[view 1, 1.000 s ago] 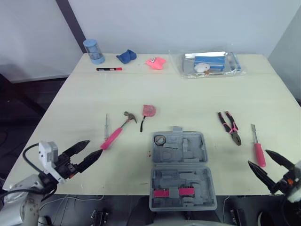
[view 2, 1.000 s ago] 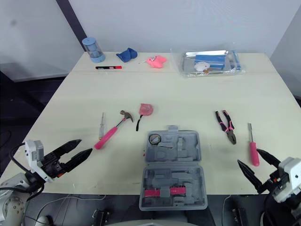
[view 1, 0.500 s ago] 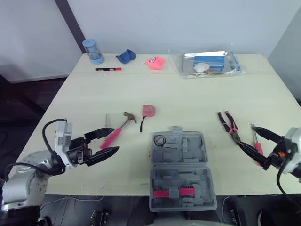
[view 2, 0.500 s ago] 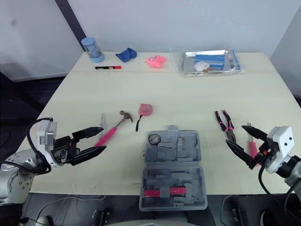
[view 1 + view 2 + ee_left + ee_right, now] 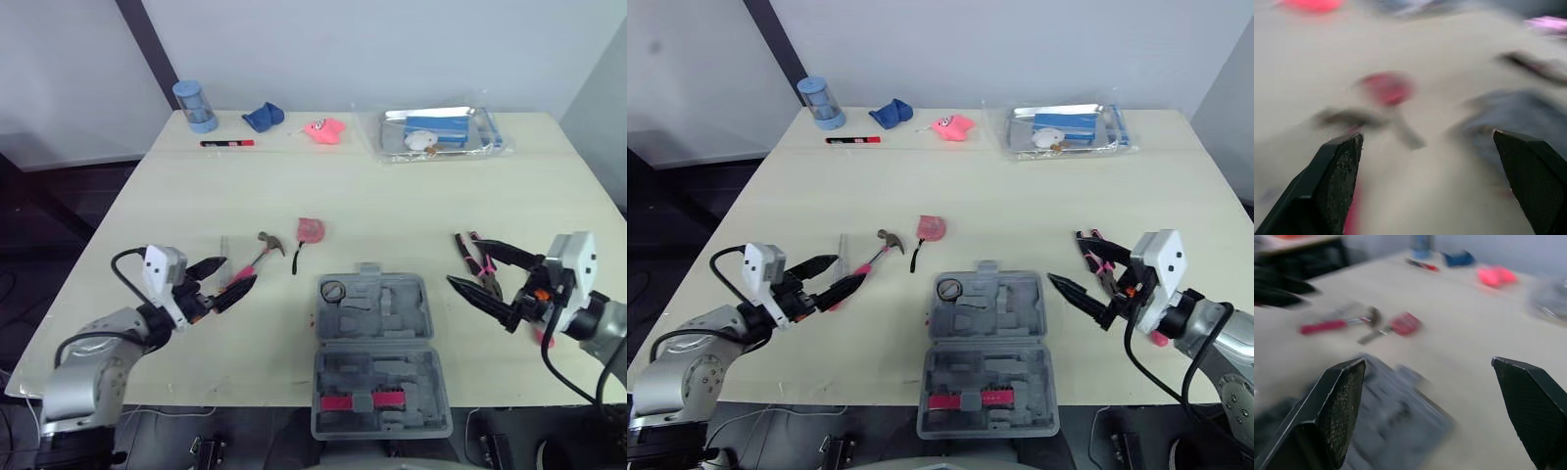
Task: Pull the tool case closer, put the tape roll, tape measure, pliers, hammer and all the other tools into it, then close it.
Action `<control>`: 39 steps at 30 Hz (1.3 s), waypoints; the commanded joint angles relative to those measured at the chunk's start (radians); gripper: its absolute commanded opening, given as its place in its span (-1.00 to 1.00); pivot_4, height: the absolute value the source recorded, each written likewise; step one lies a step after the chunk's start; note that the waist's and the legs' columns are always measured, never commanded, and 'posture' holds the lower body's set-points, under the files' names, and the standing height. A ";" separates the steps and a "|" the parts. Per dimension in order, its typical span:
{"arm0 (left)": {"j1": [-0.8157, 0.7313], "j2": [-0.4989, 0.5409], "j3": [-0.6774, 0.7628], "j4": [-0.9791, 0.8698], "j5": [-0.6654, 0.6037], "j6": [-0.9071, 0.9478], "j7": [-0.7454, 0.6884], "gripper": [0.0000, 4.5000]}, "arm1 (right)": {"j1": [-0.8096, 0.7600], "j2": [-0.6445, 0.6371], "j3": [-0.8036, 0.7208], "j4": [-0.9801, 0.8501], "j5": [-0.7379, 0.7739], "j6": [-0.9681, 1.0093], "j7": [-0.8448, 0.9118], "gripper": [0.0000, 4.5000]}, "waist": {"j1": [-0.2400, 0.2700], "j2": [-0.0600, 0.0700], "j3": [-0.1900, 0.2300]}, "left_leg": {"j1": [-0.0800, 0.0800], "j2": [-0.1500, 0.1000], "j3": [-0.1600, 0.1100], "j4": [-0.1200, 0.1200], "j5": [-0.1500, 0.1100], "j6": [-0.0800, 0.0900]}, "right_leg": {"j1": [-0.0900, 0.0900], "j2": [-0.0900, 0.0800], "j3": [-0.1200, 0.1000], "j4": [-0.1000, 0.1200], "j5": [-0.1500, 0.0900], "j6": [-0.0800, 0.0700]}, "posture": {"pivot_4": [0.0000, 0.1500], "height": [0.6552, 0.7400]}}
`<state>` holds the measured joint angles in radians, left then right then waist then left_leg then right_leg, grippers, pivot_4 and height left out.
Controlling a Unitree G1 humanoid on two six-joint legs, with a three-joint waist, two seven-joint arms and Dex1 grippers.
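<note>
The grey tool case [image 5: 377, 367] lies open near the table's front edge, with a tape roll [image 5: 333, 290] in its far left pocket. The pink-handled hammer [image 5: 257, 259] and a thin screwdriver [image 5: 223, 250] lie to its left, and the pink tape measure [image 5: 311, 230] sits behind it. My left gripper [image 5: 224, 279] is open, its fingers over the hammer's handle end. The pink pliers [image 5: 475, 253] lie to the right of the case. My right gripper [image 5: 468, 263] is open above them, pointing at the case. It hides most of a pink screwdriver [image 5: 542, 339].
Along the far edge stand a blue cylinder [image 5: 196, 106], a blue cloth [image 5: 263, 117], a pink toy [image 5: 323, 130], a red and black marker [image 5: 227, 144] and a clear bag of items [image 5: 436, 132]. The table's front edge runs just below both arms.
Both arms came up from the front edge and inward: the left gripper reached the hammer's handle, the right gripper swung left over the pliers toward the case. No tool has moved.
</note>
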<state>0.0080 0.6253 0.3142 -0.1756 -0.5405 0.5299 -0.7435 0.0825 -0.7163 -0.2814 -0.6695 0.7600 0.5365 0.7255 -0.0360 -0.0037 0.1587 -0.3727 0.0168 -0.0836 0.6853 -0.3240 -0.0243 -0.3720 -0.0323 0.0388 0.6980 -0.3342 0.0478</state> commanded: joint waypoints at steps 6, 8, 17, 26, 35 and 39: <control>-0.154 -0.137 -0.186 -0.014 0.115 0.152 0.268 1.00 | -0.080 -0.047 0.032 -0.031 0.047 0.018 0.050 0.93 | 0.013 -0.001 0.000 | -0.001 -0.006 -0.001 0.001 0.002 -0.003 | 0.000 -0.001 -0.001 0.000 0.000 0.001 | 1.00 1.00; -0.195 -0.175 -0.213 0.017 0.140 0.158 0.306 1.00 | -0.075 -0.055 0.029 -0.022 0.044 0.013 0.073 0.93 | 0.016 -0.001 0.000 | -0.004 -0.006 -0.001 0.002 0.002 -0.003 | -0.003 -0.001 -0.001 0.000 0.001 0.001 | 1.00 1.00; -0.351 -0.285 -0.323 0.160 0.256 0.119 0.371 0.27 | -0.034 -0.070 0.012 0.016 0.012 -0.031 0.152 1.00 | 0.022 -0.001 -0.001 | -0.006 -0.008 -0.001 0.003 0.003 -0.003 | -0.004 -0.002 -0.005 0.000 0.001 0.001 | 1.00 1.00; -0.460 -0.356 -0.354 0.314 0.349 0.107 0.441 0.27 | 0.038 -0.051 0.002 0.061 -0.042 -0.111 0.203 1.00 | 0.026 -0.002 -0.001 | -0.008 -0.009 -0.002 0.005 0.004 -0.003 | -0.004 -0.003 -0.007 0.000 0.001 0.001 | 1.00 1.00; -0.535 -0.403 -0.354 0.486 0.397 0.053 0.451 0.27 | 0.063 -0.045 0.001 0.086 -0.053 -0.159 0.225 1.00 | 0.026 -0.001 -0.001 | -0.007 -0.010 -0.003 0.005 0.005 -0.002 | -0.003 -0.003 -0.008 0.002 0.001 0.002 | 1.00 1.00; -0.543 -0.413 -0.359 0.522 0.419 0.025 0.449 -0.33 | 0.067 -0.045 -0.001 0.090 -0.056 -0.167 0.226 1.00 | 0.027 -0.001 -0.001 | -0.007 -0.010 -0.004 0.007 0.005 -0.002 | -0.002 -0.003 -0.008 0.003 0.001 0.003 | 1.00 1.00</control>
<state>-0.5357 0.2237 -0.0316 0.3305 -0.1295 0.5644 -0.2886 0.1483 -0.7655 -0.2517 -0.5677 0.7019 0.3874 0.9498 -0.0087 -0.0050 0.1576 -0.3794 0.0066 -0.0874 0.6926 -0.3190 -0.0260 -0.3742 -0.0357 0.0307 0.7008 -0.3327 0.0506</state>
